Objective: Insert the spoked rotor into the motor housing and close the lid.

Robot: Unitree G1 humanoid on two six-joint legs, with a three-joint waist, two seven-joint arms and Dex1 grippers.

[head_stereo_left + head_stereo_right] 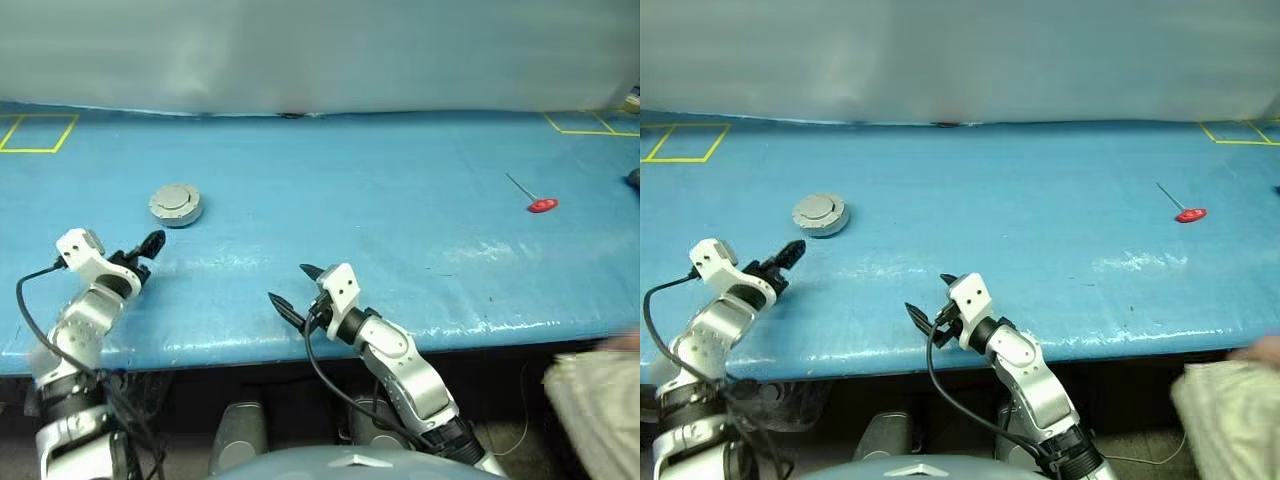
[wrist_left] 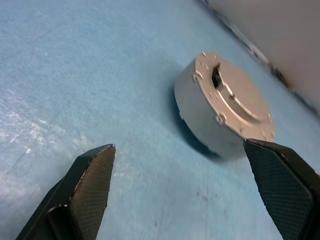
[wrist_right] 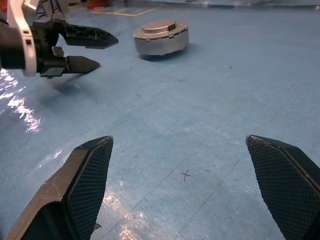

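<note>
Head view: housing sits closed, lid down, on the blue desk, far left; my left jaws hang released just short of it, right jaws released mid-desk, only the right idle. Left wrist view adds lid screws. Right wrist view shows a clear gap between left jaws and housing.

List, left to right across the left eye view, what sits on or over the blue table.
left gripper → closed motor housing → right gripper → red-handled tool
</note>
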